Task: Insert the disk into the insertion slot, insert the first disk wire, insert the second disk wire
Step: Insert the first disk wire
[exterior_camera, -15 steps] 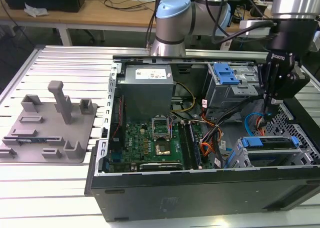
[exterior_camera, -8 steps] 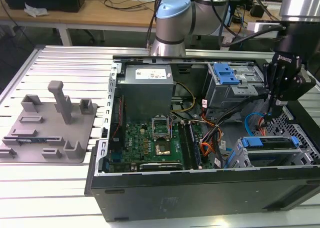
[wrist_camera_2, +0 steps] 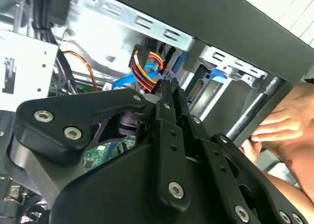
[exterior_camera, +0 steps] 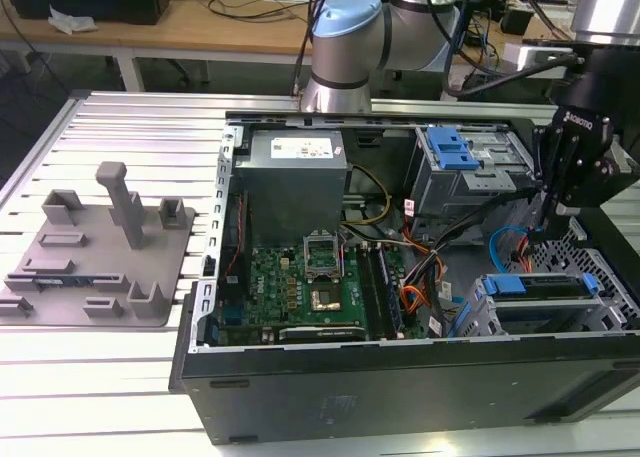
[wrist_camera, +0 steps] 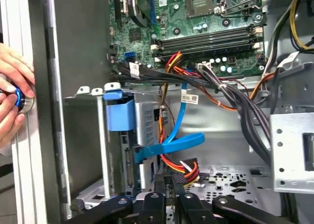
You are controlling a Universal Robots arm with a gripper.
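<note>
Inside the case [exterior_camera: 400, 377], at its near corner on the exterior view's right, the disk [exterior_camera: 530, 285] sits in the slot [exterior_camera: 478, 315], and the claw [wrist_camera: 168, 181] is pinched narrow on the plug [wrist_camera: 182, 178] of the red-and-yellow power wire [wrist_camera: 190, 166], close to the disk's edge. I judge the plug could meet its port tilted and jam, because the stiff strands pull sideways. The blue cable [wrist_camera: 171, 143] crossing close by could snag, and a hand [wrist_camera_2: 282, 131] is just outside the case's wall.

Gripper [exterior_camera: 547, 232] low inside open computer case [exterior_camera: 400, 367], near disk [exterior_camera: 532, 284].
</note>
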